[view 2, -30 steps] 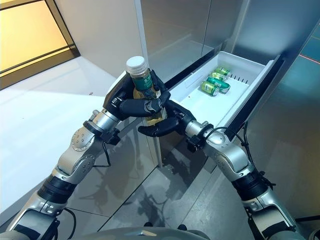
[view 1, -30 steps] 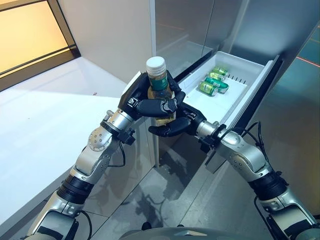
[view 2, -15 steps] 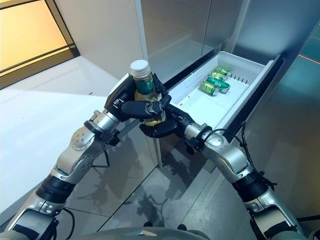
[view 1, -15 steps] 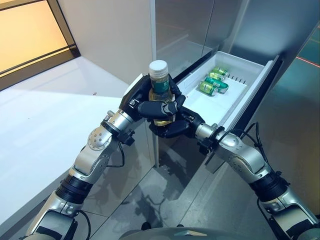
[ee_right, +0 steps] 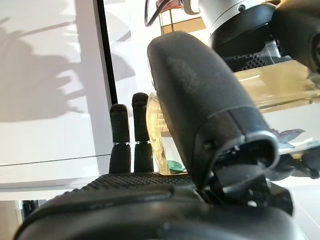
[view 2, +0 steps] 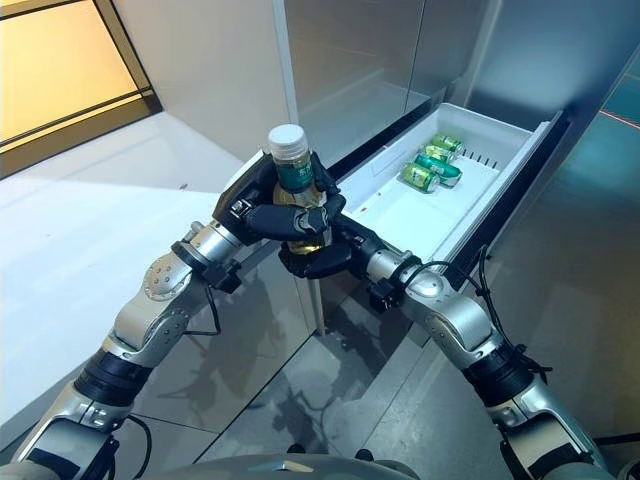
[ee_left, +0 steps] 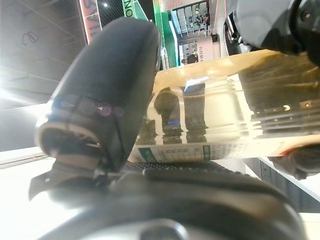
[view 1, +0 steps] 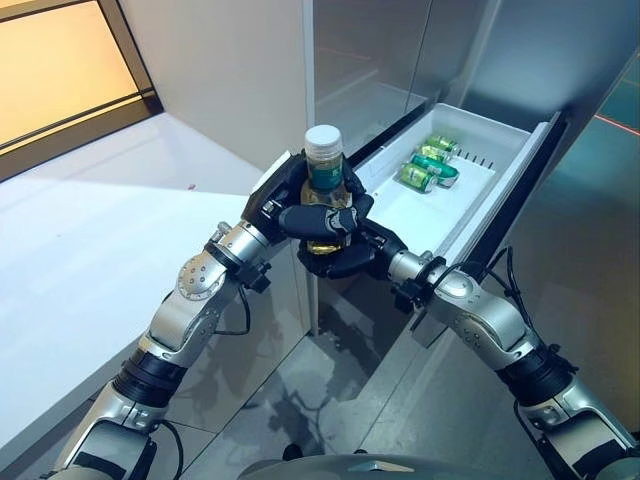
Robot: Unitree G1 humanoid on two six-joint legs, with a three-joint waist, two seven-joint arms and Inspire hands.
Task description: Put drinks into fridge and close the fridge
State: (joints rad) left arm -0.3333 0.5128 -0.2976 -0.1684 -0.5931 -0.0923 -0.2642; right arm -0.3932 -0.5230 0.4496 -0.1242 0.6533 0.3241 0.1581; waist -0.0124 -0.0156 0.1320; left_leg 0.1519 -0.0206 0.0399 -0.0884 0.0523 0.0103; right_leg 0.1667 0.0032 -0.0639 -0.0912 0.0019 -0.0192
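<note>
A clear bottle with a white cap, a green label and yellowish drink stands upright in the air, just left of the open white fridge drawer. My left hand is shut round its middle; in the left wrist view the bottle lies against the thumb. My right hand comes from the right and wraps the bottle's lower end from below; in the right wrist view the bottle sits between its thumb and fingers. Green cans lie at the drawer's far end.
A white counter runs along the left. The steel fridge front rises behind the drawer. The drawer's dark front panel juts out on the right. Grey floor lies below the hands.
The bottle and my left hand have shifted slightly right, toward the drawer. My right hand has dipped slightly and closed round the bottle's lower end.
</note>
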